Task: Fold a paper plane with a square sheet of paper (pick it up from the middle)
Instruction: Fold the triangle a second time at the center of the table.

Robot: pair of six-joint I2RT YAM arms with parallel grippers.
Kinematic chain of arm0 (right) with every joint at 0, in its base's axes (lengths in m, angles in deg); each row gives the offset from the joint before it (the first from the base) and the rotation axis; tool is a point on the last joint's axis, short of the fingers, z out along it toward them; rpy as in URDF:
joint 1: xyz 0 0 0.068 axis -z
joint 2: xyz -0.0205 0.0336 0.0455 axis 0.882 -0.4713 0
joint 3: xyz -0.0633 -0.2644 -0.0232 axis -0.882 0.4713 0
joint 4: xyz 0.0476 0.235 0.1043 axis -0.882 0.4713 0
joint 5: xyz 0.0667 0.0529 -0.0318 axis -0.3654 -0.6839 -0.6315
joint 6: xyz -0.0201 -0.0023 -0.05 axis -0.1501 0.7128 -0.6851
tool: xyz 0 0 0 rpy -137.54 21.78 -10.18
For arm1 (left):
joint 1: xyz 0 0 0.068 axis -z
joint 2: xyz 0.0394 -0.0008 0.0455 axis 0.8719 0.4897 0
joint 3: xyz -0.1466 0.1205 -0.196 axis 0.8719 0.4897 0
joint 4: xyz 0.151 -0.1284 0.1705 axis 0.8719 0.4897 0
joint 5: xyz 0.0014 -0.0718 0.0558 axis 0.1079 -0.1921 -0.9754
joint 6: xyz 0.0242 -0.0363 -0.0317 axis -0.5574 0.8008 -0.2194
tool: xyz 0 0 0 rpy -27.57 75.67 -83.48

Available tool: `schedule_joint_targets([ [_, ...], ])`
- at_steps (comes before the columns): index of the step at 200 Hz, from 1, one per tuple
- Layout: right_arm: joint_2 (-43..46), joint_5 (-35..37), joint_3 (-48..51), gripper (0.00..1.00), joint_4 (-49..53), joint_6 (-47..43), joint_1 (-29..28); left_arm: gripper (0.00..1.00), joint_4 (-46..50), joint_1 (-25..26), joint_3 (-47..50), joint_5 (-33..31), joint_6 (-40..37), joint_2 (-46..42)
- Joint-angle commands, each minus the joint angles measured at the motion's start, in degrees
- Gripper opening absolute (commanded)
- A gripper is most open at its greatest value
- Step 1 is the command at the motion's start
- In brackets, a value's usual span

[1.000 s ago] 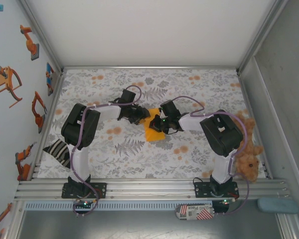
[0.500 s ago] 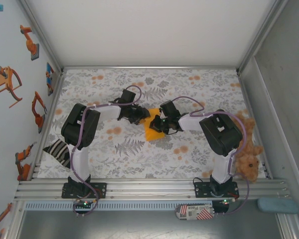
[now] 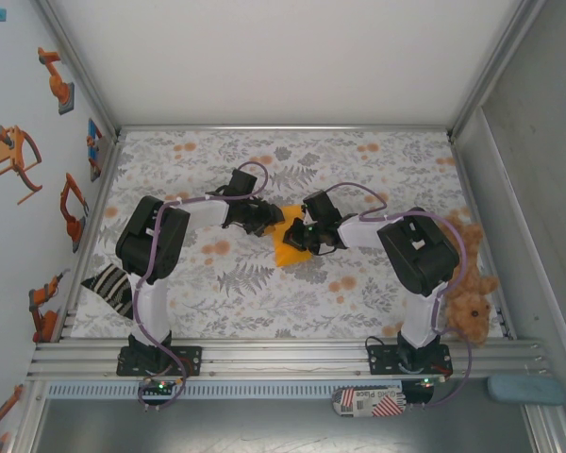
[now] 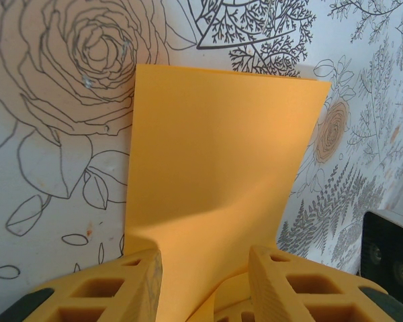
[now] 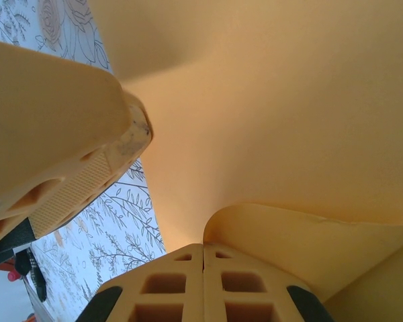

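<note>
The square sheet of paper [image 3: 289, 253] is plain orange-yellow and lies mid-table on the floral cloth, partly lifted and curled between my two grippers. My left gripper [image 3: 264, 224] is at its left edge. In the left wrist view the paper [image 4: 215, 161] rises from the cloth and passes between that gripper's [image 4: 205, 260] parted fingers, brushing the left finger [image 4: 138, 282]. My right gripper [image 3: 300, 236] sits over the sheet. Its [image 5: 203, 247] fingers are pressed together, and a curled flap of paper [image 5: 289, 100] springs from their seam. A left finger [image 5: 60, 127] shows beside it.
The floral cloth [image 3: 264, 293] covers the table. A brown plush teddy [image 3: 467, 300] sits at the right edge beside the right arm. A striped black-and-white cloth [image 3: 108, 285] lies by the left arm's base. Walls close in the left, back and right.
My right gripper has stayed in place over the paper. The left arm and the paper look the same.
</note>
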State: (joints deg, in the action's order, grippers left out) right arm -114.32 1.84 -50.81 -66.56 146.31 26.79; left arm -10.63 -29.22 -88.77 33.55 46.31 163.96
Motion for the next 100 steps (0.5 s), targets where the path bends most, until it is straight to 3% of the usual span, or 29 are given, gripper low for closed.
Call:
schedule_joint_targets([
  [1,-0.6,-0.3,-1.1,0.00,2.1,-1.4,-0.3,0.39,3.8,0.1,1.9,-1.5,-0.7,2.5],
  [100,-1.3,-0.7,-1.5,0.00,1.3,-1.6,-0.3,0.39,3.9,0.1,1.8,-1.4,-0.6,2.5],
])
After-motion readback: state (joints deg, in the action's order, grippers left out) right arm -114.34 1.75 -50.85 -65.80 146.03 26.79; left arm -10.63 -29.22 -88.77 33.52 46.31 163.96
